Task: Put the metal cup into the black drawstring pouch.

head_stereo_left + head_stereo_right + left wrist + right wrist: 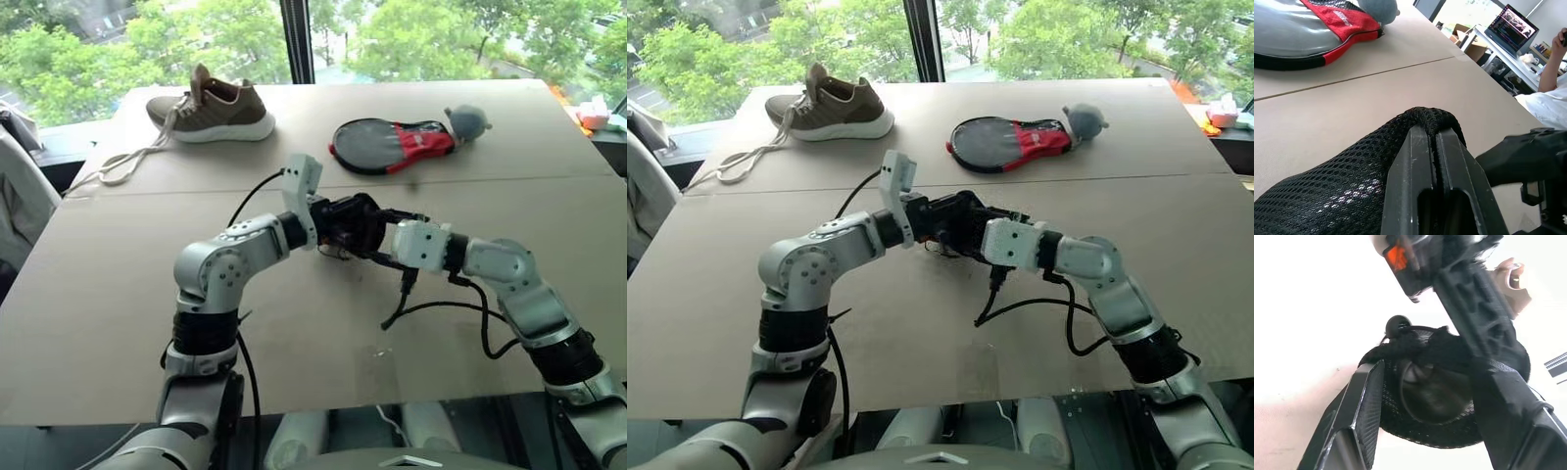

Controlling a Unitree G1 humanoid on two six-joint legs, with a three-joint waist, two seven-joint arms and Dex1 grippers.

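Black drawstring pouch [1352, 171], mesh, pinched at its rim by clenched left gripper [1436, 147]; metal cup [1432, 391] inside; right gripper [1435, 396] released, fingers spread beside pouch mouth.

No legible text, number or sign found on any item. The red panel of the paddle case [1337, 19] carries a small pale logo mark, too blurred to read. The laptop screen [1513, 25] beyond the bench [1400, 98] shows lines of content, too small to make out. The shoe [216, 108] shows no readable brand. The black mesh pouch [1352, 181] and the left gripper [1435, 147] bear no lettering that can be read.
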